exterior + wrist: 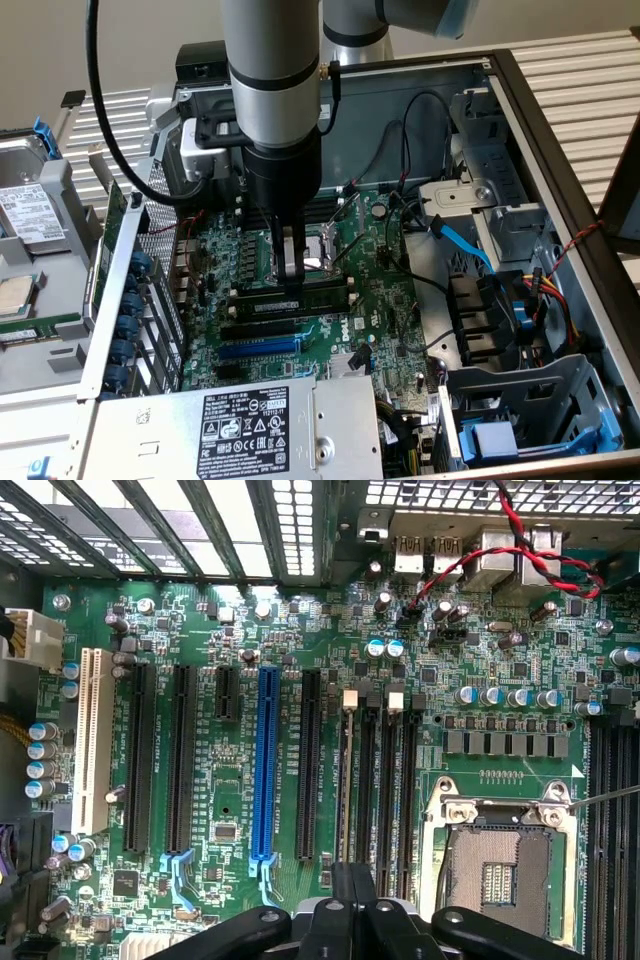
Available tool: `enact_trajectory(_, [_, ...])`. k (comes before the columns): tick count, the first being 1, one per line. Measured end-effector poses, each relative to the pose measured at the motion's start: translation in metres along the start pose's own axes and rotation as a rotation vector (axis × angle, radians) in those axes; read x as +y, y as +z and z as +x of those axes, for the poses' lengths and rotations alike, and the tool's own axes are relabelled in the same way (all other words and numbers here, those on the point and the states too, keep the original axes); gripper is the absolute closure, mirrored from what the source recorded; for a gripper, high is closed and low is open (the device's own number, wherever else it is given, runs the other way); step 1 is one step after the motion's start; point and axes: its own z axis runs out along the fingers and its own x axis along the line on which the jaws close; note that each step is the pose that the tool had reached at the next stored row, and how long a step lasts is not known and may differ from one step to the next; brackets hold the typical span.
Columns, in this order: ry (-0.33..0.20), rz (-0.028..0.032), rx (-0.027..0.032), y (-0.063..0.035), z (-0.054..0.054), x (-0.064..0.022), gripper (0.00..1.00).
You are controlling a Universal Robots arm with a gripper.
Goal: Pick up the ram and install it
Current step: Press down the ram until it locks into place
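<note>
Seating is underway: gripper [291, 281], fingers pressed together, is bearing down on the long flat green circuit-board ram [300, 296] lying in a black plastic memory slot [348, 790] beside the square metal processor socket [502, 860]; firm, even downward pressure is needed.

Under my black gripper [352, 920] the motherboard [230, 810] is dark green with fine pale lines. On it, at about nine o'clock from my fingers, I see a bright blue expansion slot [265, 765]. Further at nine o'clock is a white slot [92, 742], with black slots [182, 755] between them. At one o'clock, twisted red and black wires [520, 545] cross. The ram [300, 296] is green with black chips.
</note>
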Motion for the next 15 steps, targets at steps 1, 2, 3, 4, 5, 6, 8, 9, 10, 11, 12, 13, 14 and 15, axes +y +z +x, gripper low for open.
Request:
enact_trajectory(1, [0.0, -0.0002, -0.0002, 0.0003, 0.0, 0.0, 0.89])
enact_trajectory(2, [0.0, -0.0002, -0.0007, 0.0006, 0.0, 0.0, 0.89])
enact_trajectory(3, [0.0, -0.0001, -0.0014, 0.001, 0.0, -0.0001, 0.89])
enact_trajectory(4, [0.0, 0.0003, -0.0024, 0.0015, 0.0, -0.0001, 0.89])
enact_trajectory(5, [0.0, 0.0002, -0.0029, 0.0016, 0.0, -0.0001, 0.89])
enact_trajectory(6, [0.0, 0.0, -0.0033, 0.0017, 0.0002, -0.0002, 0.89])
enact_trajectory(8, [0.0, 0.0, -0.0036, 0.0018, 0.0006, -0.0001, 0.89])
enact_trajectory(9, [0.0, -0.0001, -0.0037, 0.0019, 0.0008, -0.0001, 0.89])
enact_trajectory(10, [0.0, -0.0004, -0.0037, 0.0019, 0.0009, -0.0001, 0.89])
enact_trajectory(11, [0.0, -0.0006, -0.0037, 0.002, 0.0009, -0.0001, 0.89])
enact_trajectory(12, [0.0, -0.001, -0.0041, 0.0022, 0.001, 0.0, 0.89])
enact_trajectory(13, [0.0, -0.0012, -0.004, 0.0023, 0.0011, 0.0, 0.89])
enact_trajectory(14, [0.0, -0.0017, -0.004, 0.0023, 0.0011, 0.0001, 0.89])
enact_trajectory(15, [0.0, -0.0022, -0.0041, 0.0023, 0.0012, 0.0001, 0.89])
